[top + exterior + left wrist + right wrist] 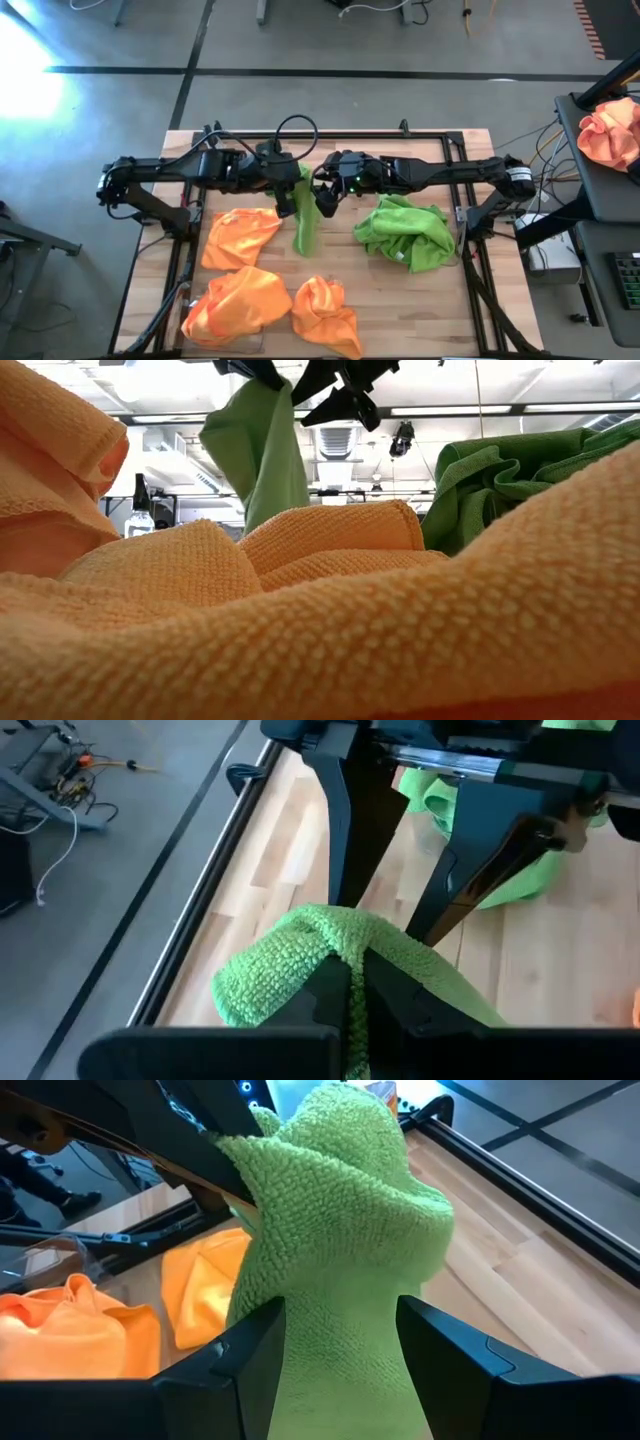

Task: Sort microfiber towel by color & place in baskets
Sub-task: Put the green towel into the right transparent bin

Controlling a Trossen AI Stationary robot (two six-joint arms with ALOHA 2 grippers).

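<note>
Mid-handoff at centre of the high view: left claw [284, 186] clamped on a hanging green towel [304, 225], right claw [326, 200] spread apart around the cloth; best the right closes firmly before the left lets go, then carries toward the green pile [405, 232] at right.

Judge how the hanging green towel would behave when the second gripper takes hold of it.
The green towel probably stays floppy: it hangs in a long limp fold from the left gripper. It seems light and likely grips well, given its nubby weave; the right gripper has open jaws either side.
</note>
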